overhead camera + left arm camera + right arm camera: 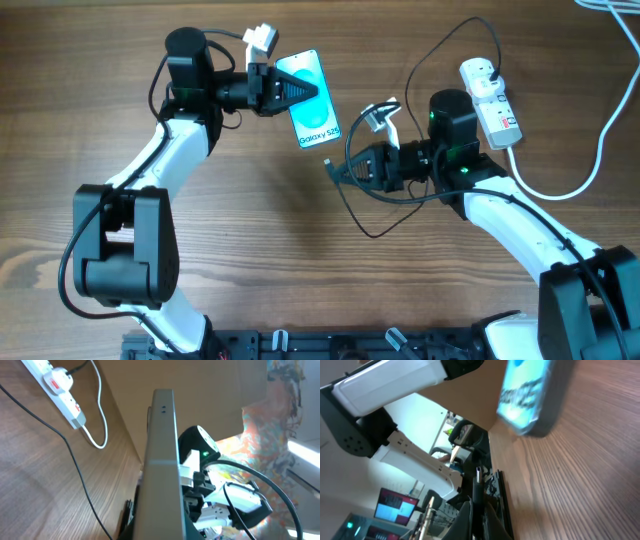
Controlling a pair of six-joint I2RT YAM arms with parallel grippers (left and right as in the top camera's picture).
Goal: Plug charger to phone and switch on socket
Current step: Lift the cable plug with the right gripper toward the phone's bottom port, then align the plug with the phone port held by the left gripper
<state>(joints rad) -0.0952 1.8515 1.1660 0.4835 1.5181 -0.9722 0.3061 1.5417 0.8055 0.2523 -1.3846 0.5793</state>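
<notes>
— Overhead first: what takes up most of the wooden counter [300,270]?

— The two arms. The left arm [160,150] rises from the near left corner towards the far edge. The right arm [520,220] comes in from the near right corner towards the middle.

— And the socket?

— The white socket [492,100] lies by the far right corner, with red marks [75,408] on its face. Its printing is too small to read. A thick white cord [585,180] curls away from it towards the right edge. The charger's white plug head [478,72] sits in its far end.

— Where is the phone?

— The phone [318,118] is near the far edge, left of the middle. The left gripper [290,92] is clamped on it, and the left wrist view shows it edge-on. Its blue screen reads "Galaxy S25" at the nearer end. The right wrist view shows that lettering only as a blur.

— The charger?

— The black cable of the charger [368,232] runs from the socket and loops under the right arm. The right gripper [343,170] is closed on its end. The plug tip [327,164] pokes out just short of the phone's nearer end, not touching it.
</notes>
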